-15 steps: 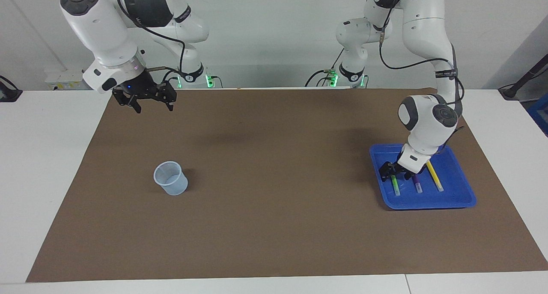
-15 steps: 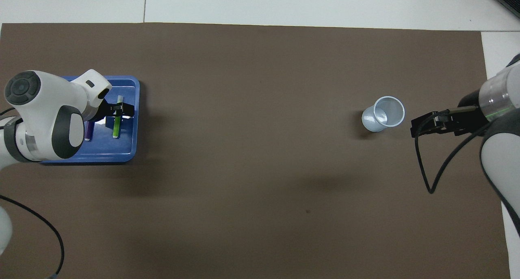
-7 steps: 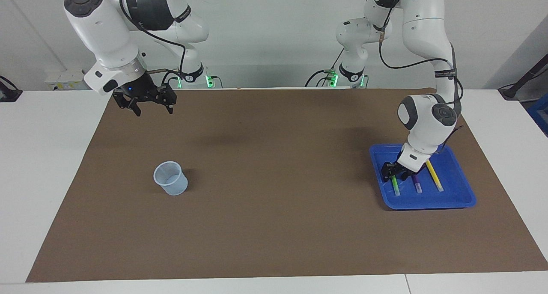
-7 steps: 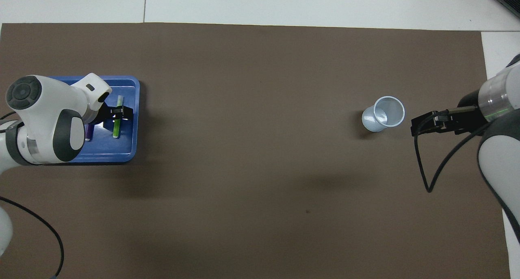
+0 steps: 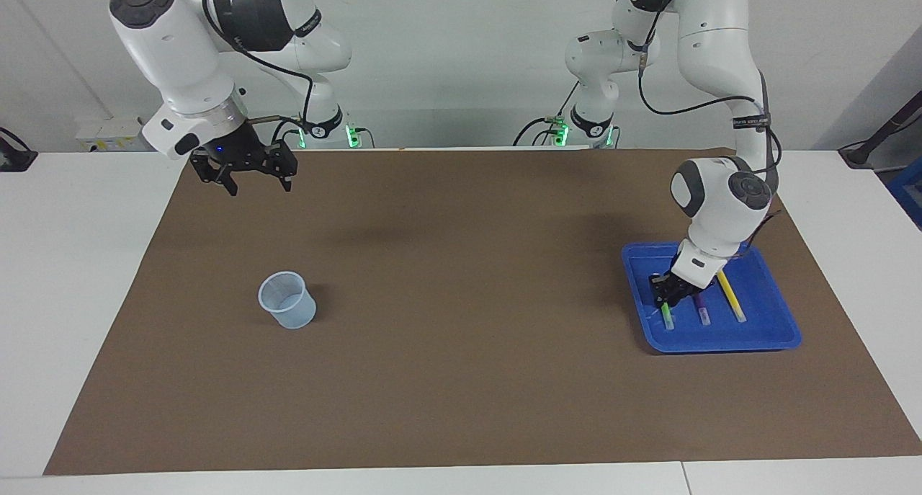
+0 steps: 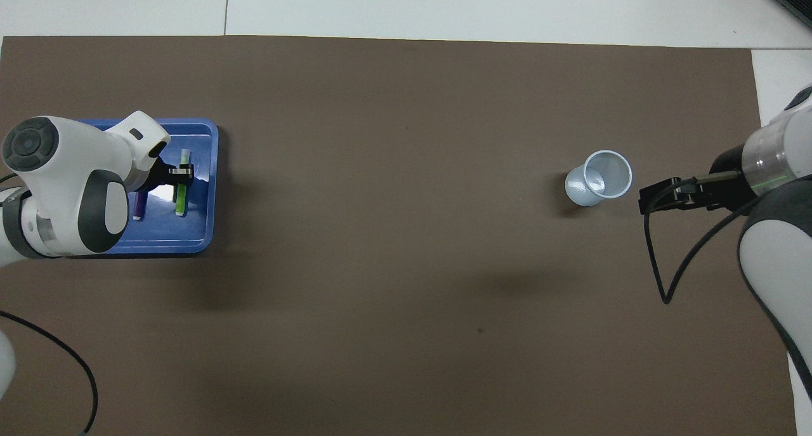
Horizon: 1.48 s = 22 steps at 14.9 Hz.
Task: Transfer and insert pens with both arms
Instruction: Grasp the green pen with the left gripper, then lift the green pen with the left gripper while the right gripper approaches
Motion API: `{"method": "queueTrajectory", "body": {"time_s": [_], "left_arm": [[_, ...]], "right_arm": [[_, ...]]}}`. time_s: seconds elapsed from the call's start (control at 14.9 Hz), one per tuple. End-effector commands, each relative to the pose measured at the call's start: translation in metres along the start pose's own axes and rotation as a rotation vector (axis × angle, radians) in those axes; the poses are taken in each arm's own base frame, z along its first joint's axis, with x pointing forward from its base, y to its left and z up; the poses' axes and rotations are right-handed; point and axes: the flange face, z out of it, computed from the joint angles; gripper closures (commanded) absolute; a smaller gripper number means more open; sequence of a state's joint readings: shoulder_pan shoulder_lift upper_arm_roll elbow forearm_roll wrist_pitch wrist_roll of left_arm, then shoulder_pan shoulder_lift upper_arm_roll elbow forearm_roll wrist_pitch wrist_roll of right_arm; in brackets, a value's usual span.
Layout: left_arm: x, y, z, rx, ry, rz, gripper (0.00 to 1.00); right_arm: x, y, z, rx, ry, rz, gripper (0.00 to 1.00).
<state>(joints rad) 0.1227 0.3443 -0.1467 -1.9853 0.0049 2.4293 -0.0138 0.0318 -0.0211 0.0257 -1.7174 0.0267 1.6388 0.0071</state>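
The left hand (image 5: 665,298) is down in the blue tray (image 5: 771,329), closing on the green pen (image 5: 667,315), which lies beside the purple pen (image 5: 701,311) and yellow pen (image 5: 732,297) at the left arm's end of the bench (image 5: 461,380). The right hand (image 5: 251,176) waits spread wide above the brown mat (image 5: 461,279), well apart from the translucent cup (image 5: 287,300).

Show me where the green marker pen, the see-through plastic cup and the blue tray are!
green marker pen (image 6: 181,198): overhead view, its green barrel.
see-through plastic cup (image 5: 288,304): facing view, its side wall.
blue tray (image 5: 771,315): facing view, bare floor near the rim.
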Motion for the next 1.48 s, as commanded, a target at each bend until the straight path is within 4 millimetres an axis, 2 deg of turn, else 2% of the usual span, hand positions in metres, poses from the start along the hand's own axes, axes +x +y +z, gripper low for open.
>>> {"method": "queueTrajectory", "body": {"time_s": [0.0,0.2,0.34,0.47,0.61,0.81,0.94,1.14,1.28,1.41], "left_arm": [[-0.003,0.010,0.006,-0.008,0.010,0.011,1.00],[0.005,0.011,-0.002,-0.008,0.016,0.011,1.00],[0.025,0.009,-0.021,-0.013,-0.013,0.004,1.00],[0.053,0.010,-0.055,-0.023,-0.045,-0.004,1.00],[0.064,0.012,-0.075,-0.026,-0.053,-0.040,1.00],[0.063,0.026,-0.087,-0.027,-0.053,-0.143,1.00],[0.062,0.040,-0.104,-0.041,-0.071,-0.237,1.00],[0.062,0.048,-0.118,-0.122,-0.094,-0.467,1.00],[0.061,0.051,-0.123,-0.139,-0.101,-0.617,1.00],[0.061,0.070,-0.126,-0.157,-0.112,-0.775,1.00]], "right_arm": [[-0.009,0.003,0.000,-0.023,0.010,-0.029,0.00],[-0.012,0.003,0.006,-0.023,0.006,-0.047,0.00],[-0.013,0.004,0.007,-0.023,0.005,-0.052,0.00],[-0.013,0.007,0.007,-0.023,0.006,-0.049,0.00],[-0.013,0.007,0.007,-0.022,0.006,-0.047,0.00],[-0.013,0.007,0.007,-0.021,0.006,-0.049,0.00],[-0.012,0.008,0.007,-0.020,0.006,-0.069,0.00],[-0.009,0.017,0.005,0.004,0.023,-0.063,0.00],[-0.010,0.011,0.007,0.008,0.020,-0.075,0.00],[-0.011,0.004,0.008,0.031,0.019,-0.079,0.00]]}}
